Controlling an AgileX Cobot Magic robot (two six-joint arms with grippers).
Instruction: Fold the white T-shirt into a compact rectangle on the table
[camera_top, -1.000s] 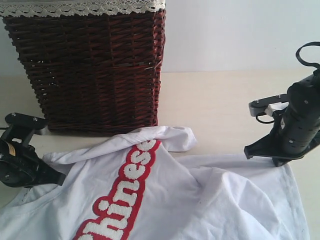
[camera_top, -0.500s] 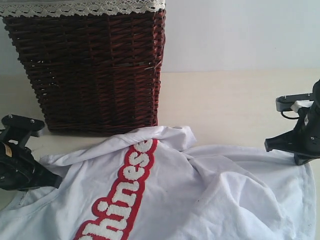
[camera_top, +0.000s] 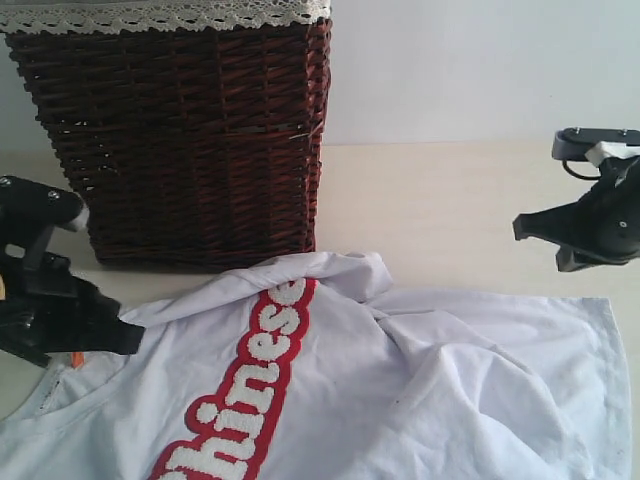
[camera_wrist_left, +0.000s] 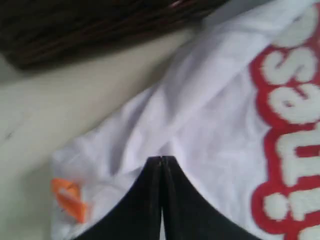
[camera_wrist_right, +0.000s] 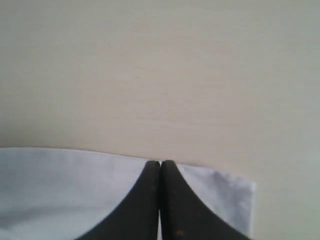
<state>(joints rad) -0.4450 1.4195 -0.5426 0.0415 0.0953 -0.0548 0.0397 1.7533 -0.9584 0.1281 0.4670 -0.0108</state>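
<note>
Left wrist view, white T-shirt (camera_wrist_left: 210, 125) beneath left pincer (camera_wrist_left: 161, 159)

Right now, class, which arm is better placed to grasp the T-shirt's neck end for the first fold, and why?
Left. The left gripper, jaws shut, sits over the white T-shirt beside its orange neck tag. The right gripper hangs by the opposite hem corner, over the table.

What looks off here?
The white T-shirt is not lying flat. It is bunched into a hump beside the base of the wicker basket, and raised wrinkles cross its right half. Nothing looks spilled or damaged.
</note>
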